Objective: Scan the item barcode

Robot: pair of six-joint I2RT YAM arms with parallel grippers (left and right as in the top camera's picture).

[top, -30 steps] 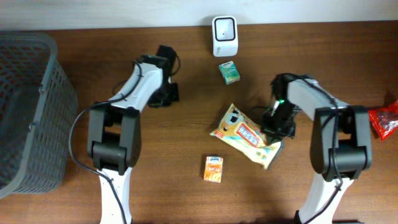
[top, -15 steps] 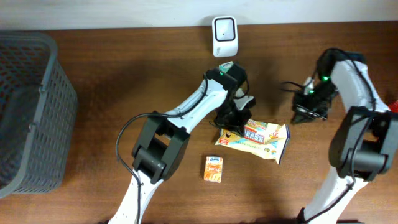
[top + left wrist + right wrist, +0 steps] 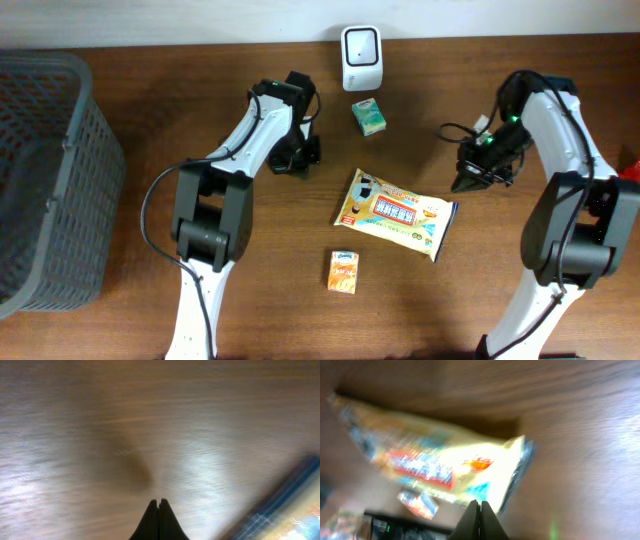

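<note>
Status: we see nothing mid-scan, and neither arm has an item.

- Left gripper point(image 3: 303, 155): closed on nothing. In the left wrist view the tips point(image 3: 159, 509) are pressed together over bare table point(image 3: 100, 435), with a blurred corner of the pouch at lower right.
- Right gripper point(image 3: 465, 180): also closed and empty. In the right wrist view its tips hang above the pouch edge, and they don't touch it.
- Yellow snack pouch point(image 3: 395, 212): lies flat on the table, printed face up, between the two grippers and nearer the right one. It is well apart from the scanner point(image 3: 360, 58).
- We can't make out a barcode on the pouch. The print is too small overhead and blurred in the right wrist view.
- Green box point(image 3: 368, 115) sits just in front of the scanner. Orange box point(image 3: 345, 271) is on the near side of the pouch. A red packet point(image 3: 628, 190) is cut off at the right edge.
- Basket point(image 3: 60, 70) is at far left.

Our read is that the pouch is the likely item, since it lies between the arms.

Left to do, as we judge it:
- open a claw and grip the pouch
- lift it
- find the barcode side
- present that side to the scanner window

We can't tell whether any other item is already scanned.
</note>
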